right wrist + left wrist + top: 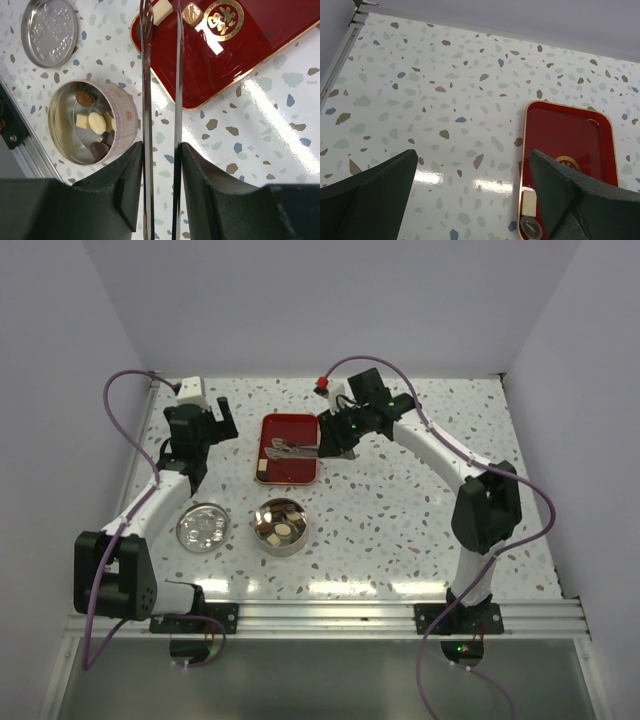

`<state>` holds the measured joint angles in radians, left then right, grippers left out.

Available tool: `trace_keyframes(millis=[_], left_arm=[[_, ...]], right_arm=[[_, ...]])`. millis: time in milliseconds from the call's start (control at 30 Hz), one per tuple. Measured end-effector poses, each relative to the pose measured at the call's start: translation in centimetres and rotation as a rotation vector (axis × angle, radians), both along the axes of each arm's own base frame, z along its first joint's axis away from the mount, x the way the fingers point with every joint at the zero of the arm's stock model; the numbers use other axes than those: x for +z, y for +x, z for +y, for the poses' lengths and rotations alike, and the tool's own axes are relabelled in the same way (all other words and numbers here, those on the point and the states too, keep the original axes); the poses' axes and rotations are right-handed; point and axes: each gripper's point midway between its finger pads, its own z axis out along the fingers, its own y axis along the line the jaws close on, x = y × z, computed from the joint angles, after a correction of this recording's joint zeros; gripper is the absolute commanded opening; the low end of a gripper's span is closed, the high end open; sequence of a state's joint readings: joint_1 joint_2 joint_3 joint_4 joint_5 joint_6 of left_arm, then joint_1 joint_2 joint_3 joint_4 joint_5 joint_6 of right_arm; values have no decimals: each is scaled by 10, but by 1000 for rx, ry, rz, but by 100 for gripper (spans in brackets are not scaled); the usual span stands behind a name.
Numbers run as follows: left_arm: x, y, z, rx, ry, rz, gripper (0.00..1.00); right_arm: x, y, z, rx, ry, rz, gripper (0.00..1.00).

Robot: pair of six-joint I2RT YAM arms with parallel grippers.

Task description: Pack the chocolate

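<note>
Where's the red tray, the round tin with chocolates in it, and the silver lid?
Red rectangular gold-rimmed tray (260,35): right wrist view, red floor.
Round silver metal tin (125,131): right wrist view, pale outer wall.
Round silver embossed lid (49,31): right wrist view, top left.

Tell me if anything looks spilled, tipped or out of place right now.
Nothing stands out. The tin stands upright with chocolate inside, its lid lies flat beside it, and three pieces sit toward a corner of the red tray. None lies on the table. The right gripper holds the tweezers straight.
</note>
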<state>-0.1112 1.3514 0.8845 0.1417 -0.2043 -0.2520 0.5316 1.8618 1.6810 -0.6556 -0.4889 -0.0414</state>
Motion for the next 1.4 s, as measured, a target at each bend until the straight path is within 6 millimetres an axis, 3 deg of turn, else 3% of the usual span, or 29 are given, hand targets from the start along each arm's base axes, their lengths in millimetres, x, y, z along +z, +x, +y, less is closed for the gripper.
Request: trace_keyframes(millis=[400,733,1033,1233,1400], left_arm=[[0,0,0,0,0,0,100],[0,0,0,0,0,0,100],[0,0,0,1,1,0,100],[0,0,0,1,1,0,100],[0,0,0,1,1,0,100]], right_arm=[[-33,5,2,-13,-22,53,43],[-40,9,2,-30,-34,54,43],[-61,12,2,-35,-59,84,42],[-64,13,3,-38,-61,91,32],[-64,13,3,-38,-61,91,30]])
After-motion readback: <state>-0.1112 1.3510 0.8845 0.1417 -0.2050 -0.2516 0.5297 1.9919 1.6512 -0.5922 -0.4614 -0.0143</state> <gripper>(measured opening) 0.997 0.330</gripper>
